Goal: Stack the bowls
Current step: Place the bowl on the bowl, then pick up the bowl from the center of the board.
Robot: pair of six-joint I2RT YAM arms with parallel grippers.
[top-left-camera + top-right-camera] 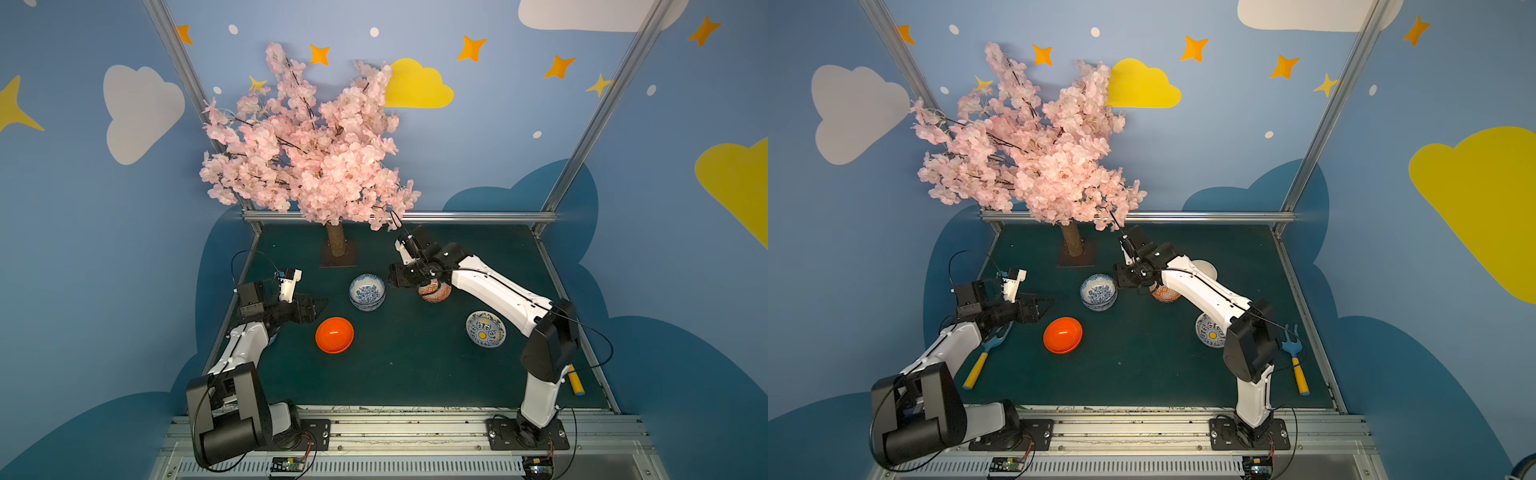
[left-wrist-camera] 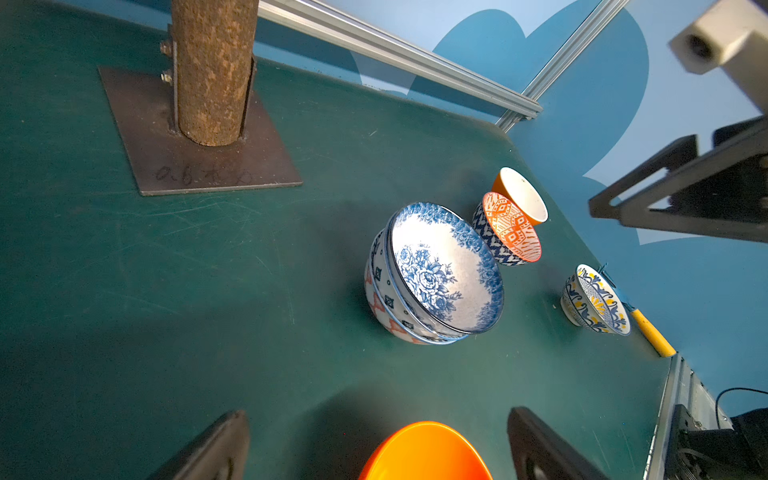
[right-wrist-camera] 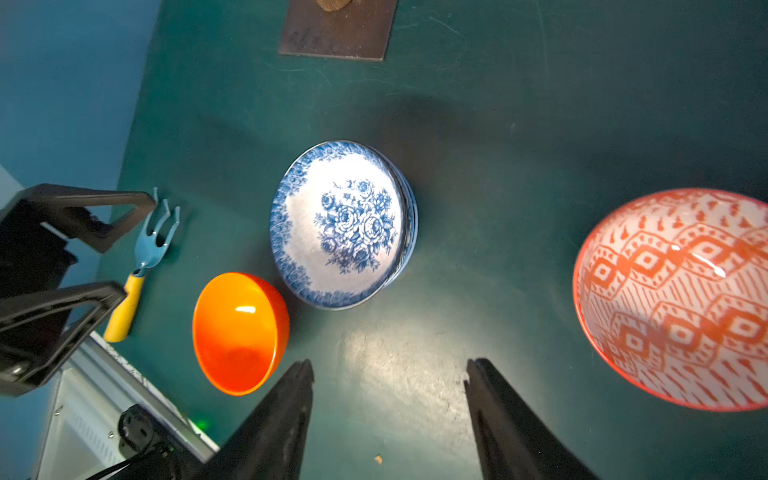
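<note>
The cream-white bowl (image 1: 1208, 268), missing from the right wrist view, showed in a top view at two o'clock from the lattice bowl (image 1: 1165, 294). An unreadable scrawl marked the base plate (image 2: 199, 166). The blue floral stack (image 1: 366, 291) sat at one o'clock from the glossy orange bowl (image 1: 334, 334). Left gripper (image 2: 378, 412) and right gripper (image 3: 388, 362) gaped, empty.

The only writing is a scrawl on the metal base plate (image 2: 208, 174), too faint to read.
</note>
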